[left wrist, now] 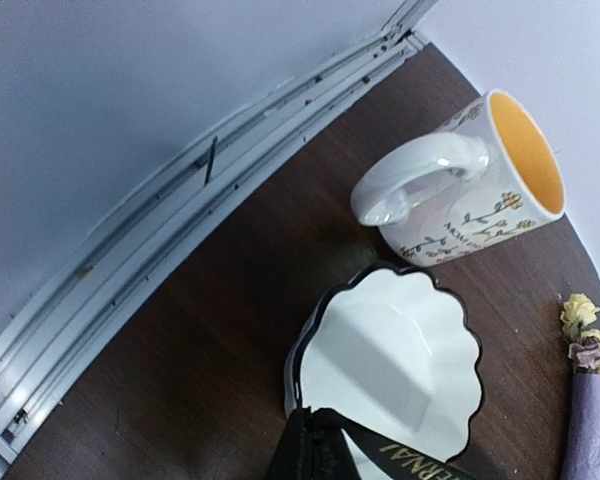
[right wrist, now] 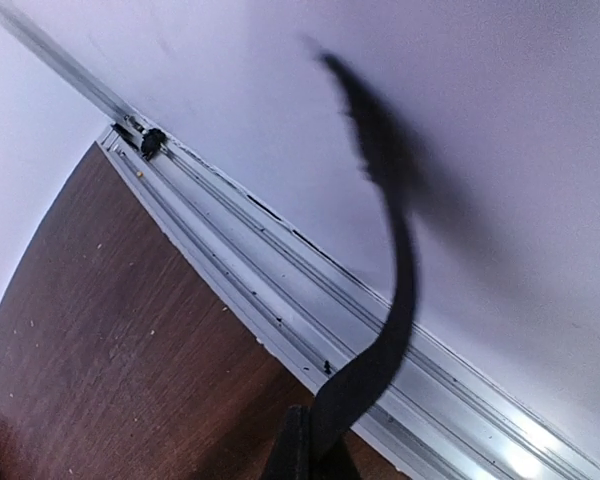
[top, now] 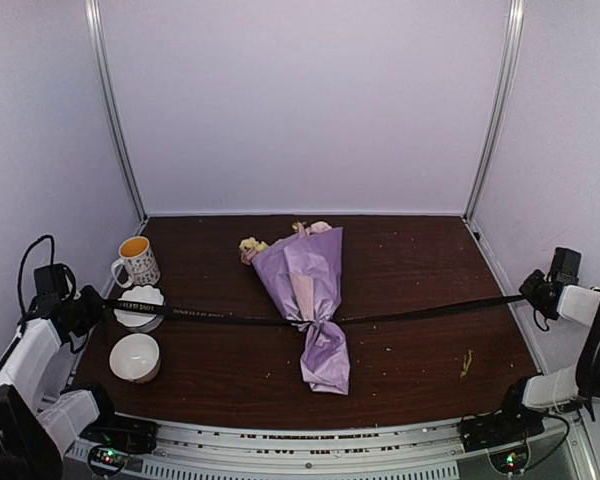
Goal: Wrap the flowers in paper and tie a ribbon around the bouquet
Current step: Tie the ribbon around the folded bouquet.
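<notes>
The left pincer (top: pixel 92 304) and right pincer (top: pixel 530 291) are each closed tight on an end of the long flat black lettered ribbon (top: pixel 230 318). It runs taut between them, across the neck of the lilac-paper cone bouquet (top: pixel 315 290) midway. Pull evenly outward; a knot probably sits there.

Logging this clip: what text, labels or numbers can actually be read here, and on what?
"ERNA": white capitals on the ribbon in the left wrist view, part of a longer word cut off at the frame edge.
Small dark lettering on the mug beside its flower print: too blurred to read.
Ribbon lettering in the top view: too small to read.
No other text visible.
</notes>
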`<action>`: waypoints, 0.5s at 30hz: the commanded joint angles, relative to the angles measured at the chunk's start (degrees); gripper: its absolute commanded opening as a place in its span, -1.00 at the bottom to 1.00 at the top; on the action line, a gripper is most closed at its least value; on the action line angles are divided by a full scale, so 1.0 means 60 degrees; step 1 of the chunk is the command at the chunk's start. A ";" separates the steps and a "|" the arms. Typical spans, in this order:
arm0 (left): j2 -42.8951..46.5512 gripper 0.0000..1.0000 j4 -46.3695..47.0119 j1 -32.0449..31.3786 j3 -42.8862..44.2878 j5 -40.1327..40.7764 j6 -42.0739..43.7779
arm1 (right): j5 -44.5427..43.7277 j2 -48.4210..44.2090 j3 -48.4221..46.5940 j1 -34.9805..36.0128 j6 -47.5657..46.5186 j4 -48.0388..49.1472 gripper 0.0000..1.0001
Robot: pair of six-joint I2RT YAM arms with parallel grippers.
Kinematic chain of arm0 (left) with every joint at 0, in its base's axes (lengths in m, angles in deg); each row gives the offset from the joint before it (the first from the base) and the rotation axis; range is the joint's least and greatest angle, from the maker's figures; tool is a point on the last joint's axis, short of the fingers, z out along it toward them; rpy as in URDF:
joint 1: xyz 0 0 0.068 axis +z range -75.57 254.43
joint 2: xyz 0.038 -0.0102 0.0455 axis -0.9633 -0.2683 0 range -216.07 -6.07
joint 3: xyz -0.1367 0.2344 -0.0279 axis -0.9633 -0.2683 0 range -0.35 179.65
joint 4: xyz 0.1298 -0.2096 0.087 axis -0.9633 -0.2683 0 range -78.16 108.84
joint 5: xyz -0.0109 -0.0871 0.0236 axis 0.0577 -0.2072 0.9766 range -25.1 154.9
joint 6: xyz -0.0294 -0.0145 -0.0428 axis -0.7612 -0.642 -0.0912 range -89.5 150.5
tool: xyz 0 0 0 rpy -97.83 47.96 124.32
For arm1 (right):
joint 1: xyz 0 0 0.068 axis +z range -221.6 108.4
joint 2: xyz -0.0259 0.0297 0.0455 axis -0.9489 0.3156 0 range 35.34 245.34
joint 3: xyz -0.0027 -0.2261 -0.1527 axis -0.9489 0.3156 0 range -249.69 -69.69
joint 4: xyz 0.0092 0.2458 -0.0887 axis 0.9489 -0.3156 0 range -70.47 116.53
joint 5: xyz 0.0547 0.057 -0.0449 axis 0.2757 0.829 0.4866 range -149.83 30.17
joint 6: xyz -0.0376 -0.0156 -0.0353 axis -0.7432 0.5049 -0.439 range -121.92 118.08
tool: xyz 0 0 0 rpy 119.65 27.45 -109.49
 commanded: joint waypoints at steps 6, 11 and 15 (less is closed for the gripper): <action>0.0352 -1.00 0.1944 -0.5436 0.1687 0.3294 0.1658 | 0.0315 -0.1158 -0.2540 0.5223 -0.1721 0.1062 -1.00; -0.1721 -1.00 0.2755 -0.8631 0.3013 0.3158 0.3356 | 0.2231 -0.1367 -0.4386 0.8073 -0.2879 0.1022 -1.00; -0.3218 -1.00 0.3078 -1.0553 0.4349 0.2543 0.4781 | 0.2858 -0.1706 -0.5718 0.9865 -0.3671 0.0694 -1.00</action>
